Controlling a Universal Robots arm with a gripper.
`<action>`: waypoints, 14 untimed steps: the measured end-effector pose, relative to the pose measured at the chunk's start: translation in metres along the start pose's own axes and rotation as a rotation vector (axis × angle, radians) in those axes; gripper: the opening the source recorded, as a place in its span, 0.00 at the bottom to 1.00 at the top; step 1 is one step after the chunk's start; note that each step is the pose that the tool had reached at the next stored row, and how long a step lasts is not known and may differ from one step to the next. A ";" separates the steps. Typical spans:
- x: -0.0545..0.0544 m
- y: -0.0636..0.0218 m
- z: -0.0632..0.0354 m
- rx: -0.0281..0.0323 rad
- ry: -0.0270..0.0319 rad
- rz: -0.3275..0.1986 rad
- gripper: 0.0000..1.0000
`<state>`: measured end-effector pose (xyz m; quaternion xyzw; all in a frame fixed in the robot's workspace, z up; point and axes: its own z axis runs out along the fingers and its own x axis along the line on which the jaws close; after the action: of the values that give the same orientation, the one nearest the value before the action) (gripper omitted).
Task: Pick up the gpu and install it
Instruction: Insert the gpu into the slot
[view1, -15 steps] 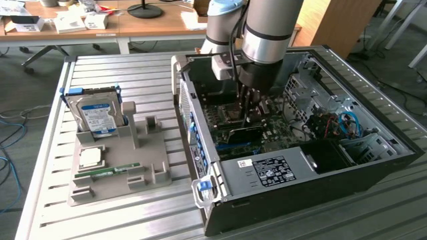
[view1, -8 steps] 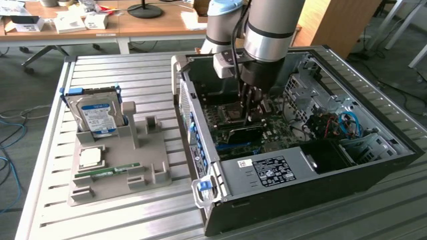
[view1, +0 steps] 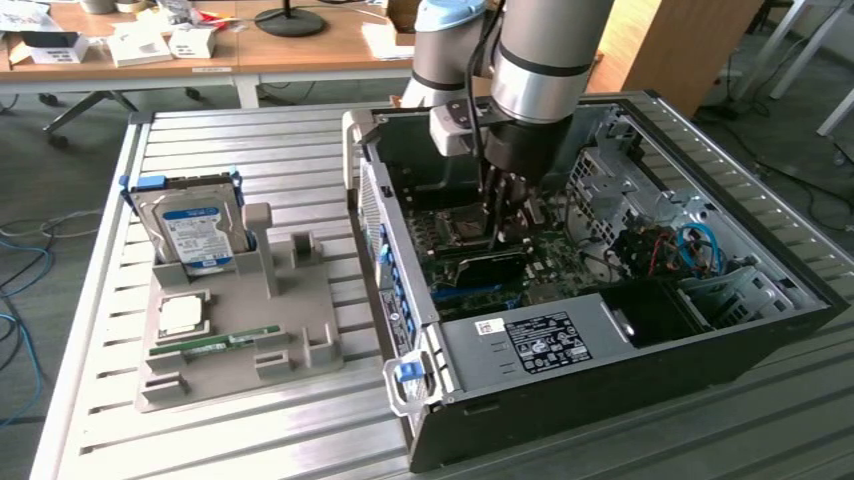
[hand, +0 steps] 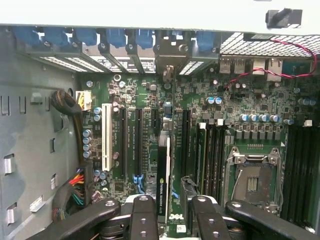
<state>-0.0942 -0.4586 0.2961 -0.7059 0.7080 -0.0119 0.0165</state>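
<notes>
One hand (hand: 168, 207) is part open at the gpu (hand: 163, 175), which stands edge-on among the motherboard (hand: 250, 125) slots inside the computer case (view1: 747, 330). The card looks thin, stiff, light and fragile. Grip its top edge.

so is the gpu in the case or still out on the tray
In the case: the gpu stands on edge among the motherboard slots, between the gripper fingers.

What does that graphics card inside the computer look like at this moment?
The gpu stands on edge over the green motherboard, seen from above as a thin dark strip with a pale edge and small white printing. It sits among the long black expansion slots, its far end toward the case's rear brackets. The gripper straddles its near end; the fingers do not grip it.
</notes>
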 end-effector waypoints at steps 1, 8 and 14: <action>0.000 -0.0005 0.0001 -0.0019 -0.0002 0.000 0.33; 0.000 -0.0052 0.0002 -0.0390 0.0025 0.005 0.33; 0.000 -0.0054 0.0002 -0.0407 0.0026 0.005 0.33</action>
<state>-0.0887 -0.4586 0.2961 -0.7044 0.7098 0.0016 0.0013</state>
